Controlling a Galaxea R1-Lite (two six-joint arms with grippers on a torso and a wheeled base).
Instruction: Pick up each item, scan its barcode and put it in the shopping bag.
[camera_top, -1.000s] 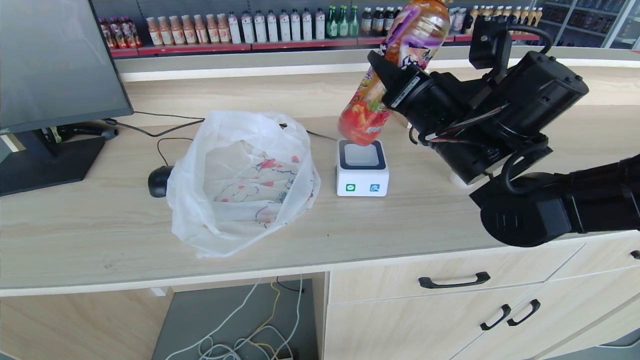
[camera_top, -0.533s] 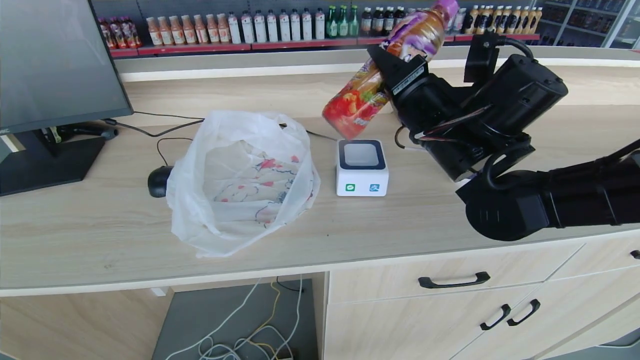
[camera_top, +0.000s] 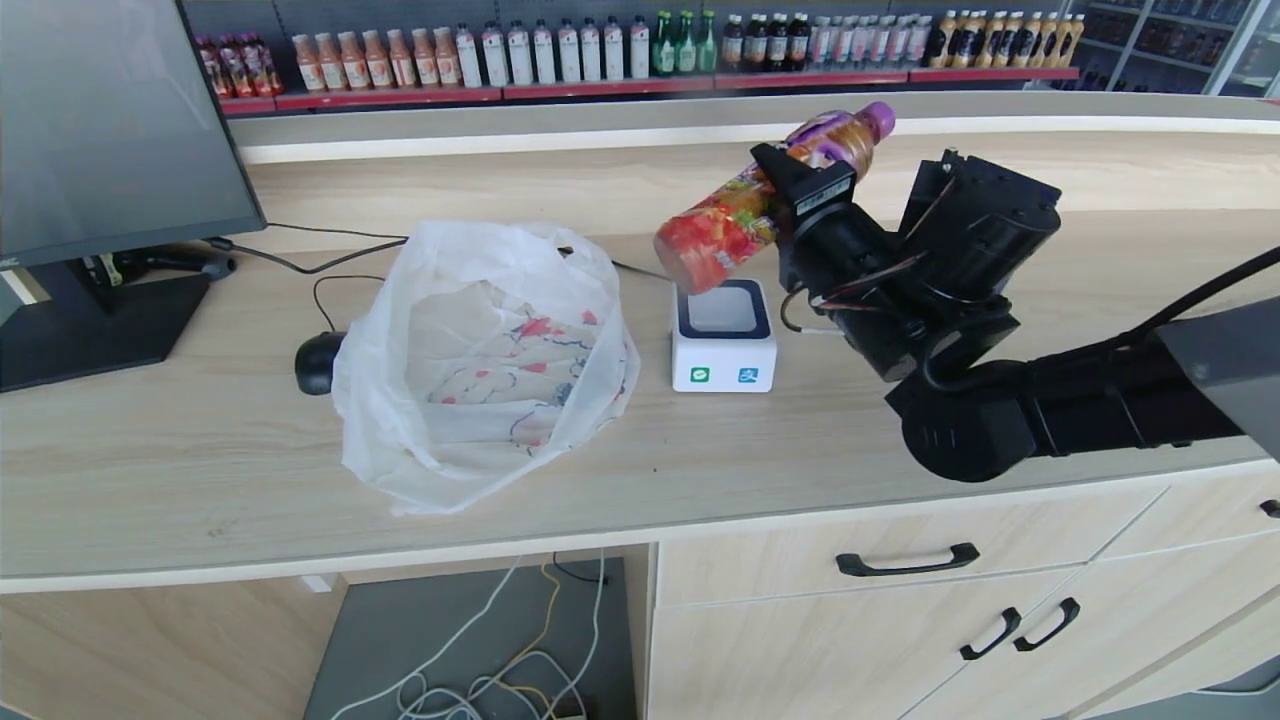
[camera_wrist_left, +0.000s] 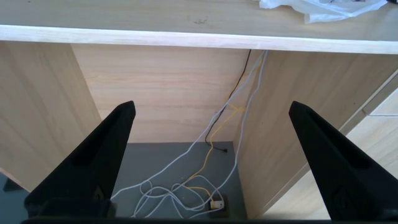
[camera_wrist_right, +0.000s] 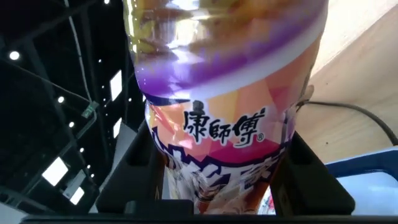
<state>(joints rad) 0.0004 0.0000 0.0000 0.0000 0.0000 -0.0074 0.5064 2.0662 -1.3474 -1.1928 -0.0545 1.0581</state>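
Above the white box-shaped scanner, the right pincer pinches a tilted orange-and-purple plastic drink bottle; its slick label could slip, dropping it onto the desk.

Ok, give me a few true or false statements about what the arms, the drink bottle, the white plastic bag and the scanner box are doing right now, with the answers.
1. The right gripper is shut on a plastic drink bottle with a purple cap. True.
2. That bottle stands upright on the white square scanner box. False: it is held tilted in the air, its base end above the scanner.
3. The white plastic shopping bag lies open on the wooden counter, on the robot's left of the scanner. True.
4. The black computer mouse sits between bag and scanner. False: it lies on the bag's other side.
5. The left gripper holds an item. False: it is open and empty, in front of the counter's edge.
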